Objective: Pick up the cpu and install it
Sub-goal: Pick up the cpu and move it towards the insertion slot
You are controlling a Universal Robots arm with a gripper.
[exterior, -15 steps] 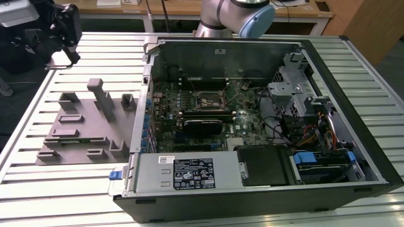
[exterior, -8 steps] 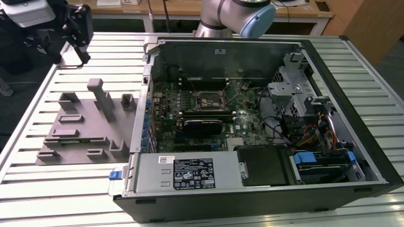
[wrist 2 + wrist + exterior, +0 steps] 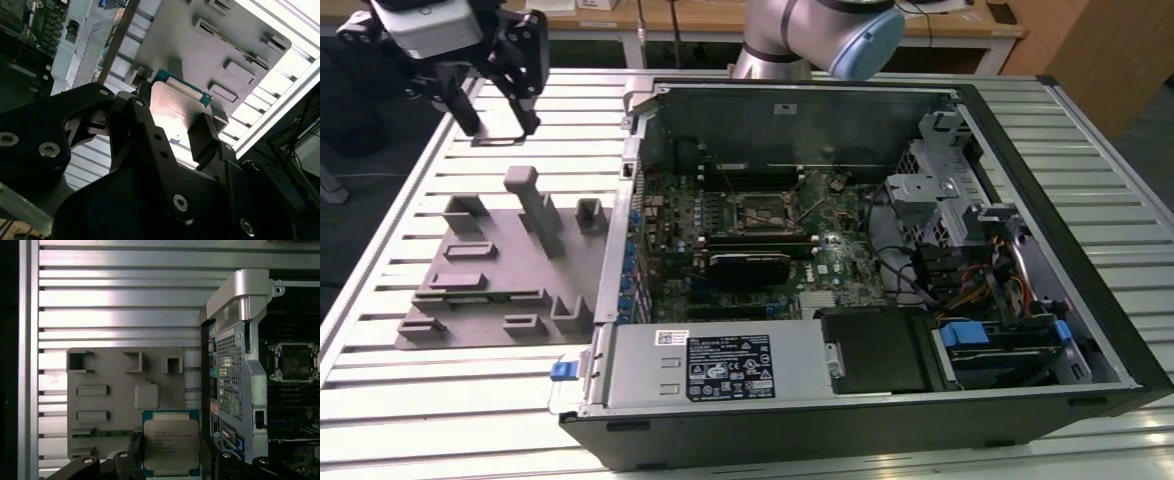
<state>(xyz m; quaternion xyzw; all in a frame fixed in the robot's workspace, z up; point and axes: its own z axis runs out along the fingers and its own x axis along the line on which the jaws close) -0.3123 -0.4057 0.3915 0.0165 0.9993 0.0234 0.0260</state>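
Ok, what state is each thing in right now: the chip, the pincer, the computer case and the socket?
chip: held in the air, clear of the grey plate.
pincer: shut on the chip.
computer case: lying on its side, panel off.
socket: looks empty.

The claw (image 3: 496,122) is black, with a pale grey block (image 3: 434,25) above it. The chip (image 3: 171,450) gripped between its fingers has a pale silver top with small dark print and a teal-green rim. Beneath the claw, the plate (image 3: 107,405) is plain matt grey. The table (image 3: 125,300) under the plate is silver metal in long parallel slats. Beside the claw, the computer case (image 3: 854,440) is black outside. It has a silver side wall (image 3: 230,380) dotted with fine holes, a dark green board (image 3: 680,215), a bright blue tab (image 3: 562,369) and a black label (image 3: 727,367) with white marks.
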